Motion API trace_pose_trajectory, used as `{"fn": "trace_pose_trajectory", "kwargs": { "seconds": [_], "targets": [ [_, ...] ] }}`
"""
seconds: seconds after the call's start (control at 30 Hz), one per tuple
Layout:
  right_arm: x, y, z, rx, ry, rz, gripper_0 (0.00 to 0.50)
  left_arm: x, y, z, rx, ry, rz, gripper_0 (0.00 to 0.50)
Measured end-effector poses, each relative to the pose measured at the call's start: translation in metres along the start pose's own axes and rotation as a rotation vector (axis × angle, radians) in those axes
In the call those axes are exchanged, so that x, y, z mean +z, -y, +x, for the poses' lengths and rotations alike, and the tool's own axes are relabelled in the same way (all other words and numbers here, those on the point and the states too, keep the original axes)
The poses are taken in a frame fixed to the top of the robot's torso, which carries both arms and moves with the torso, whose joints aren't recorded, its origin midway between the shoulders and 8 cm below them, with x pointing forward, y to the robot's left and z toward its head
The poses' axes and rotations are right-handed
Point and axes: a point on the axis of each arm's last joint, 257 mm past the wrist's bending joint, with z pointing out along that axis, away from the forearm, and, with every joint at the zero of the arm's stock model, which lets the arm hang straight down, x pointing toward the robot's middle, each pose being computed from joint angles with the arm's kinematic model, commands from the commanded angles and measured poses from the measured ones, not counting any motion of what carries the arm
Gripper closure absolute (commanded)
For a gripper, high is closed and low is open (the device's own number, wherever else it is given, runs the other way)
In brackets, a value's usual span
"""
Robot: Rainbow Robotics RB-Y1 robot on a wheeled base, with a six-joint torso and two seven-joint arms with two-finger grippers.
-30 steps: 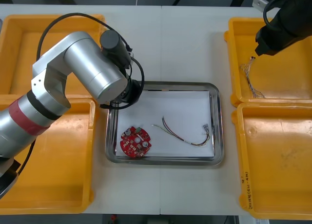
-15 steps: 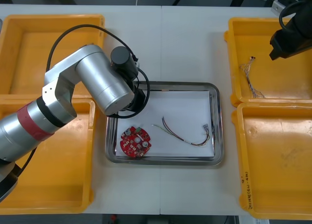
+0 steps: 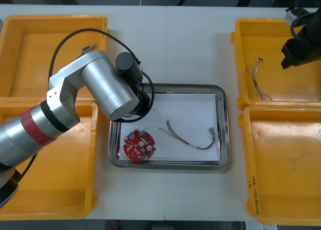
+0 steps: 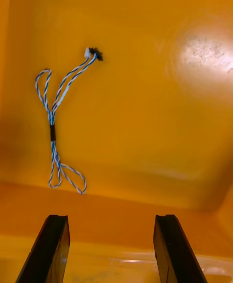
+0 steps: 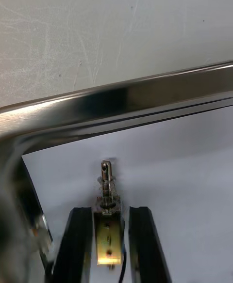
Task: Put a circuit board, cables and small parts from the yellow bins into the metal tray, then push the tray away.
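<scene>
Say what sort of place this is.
Likely an electronics kitting bench: yellow bins flank a metal tray holding a red circuit board and red and yellow cable; left gripper releases a small metal part there, right gripper open over a bin.

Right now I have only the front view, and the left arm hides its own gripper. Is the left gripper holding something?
Observer: No. In the left wrist view, the left gripper is opening around a small metal part, whose end sticks out past the fingertips.
Operator: Is it over the tray?
Observer: Yes, it is over the white inside, close to a corner of the rim of the metal tray.
Operator: And the right gripper?
Observer: The right gripper is open with nothing between its fingers. It is above a yellow bin where a twisted blue and white cable lies flat.
</scene>
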Motion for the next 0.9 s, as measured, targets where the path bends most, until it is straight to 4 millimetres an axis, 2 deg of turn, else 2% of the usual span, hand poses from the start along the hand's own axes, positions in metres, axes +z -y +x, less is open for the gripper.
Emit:
{"fn": "trace_pose_trajectory", "kwargs": {
  "seconds": [0.07, 0.4, 0.73, 0.9],
  "targets": [
    [0.004, 0.003, -0.002, 0.010, 0.009, 0.000, 0.000, 0.000, 0.000, -0.001, 0.000, 0.001, 0.001, 0.000],
    [0.030, 0.008, -0.017, 0.063, 0.065, -0.011, 0.000, -0.011, 0.015, -0.008, -0.015, 0.036, 0.033, 0.000],
    [0.058, -0.019, -0.021, 0.117, 0.073, -0.077, 0.000, -0.029, 0.018, -0.012, -0.032, 0.057, 0.023, 0.000],
    [0.064, -0.026, -0.028, 0.136, 0.104, -0.088, 0.000, -0.047, 0.011, -0.028, -0.078, 0.077, 0.030, 0.000]
  ]
}}
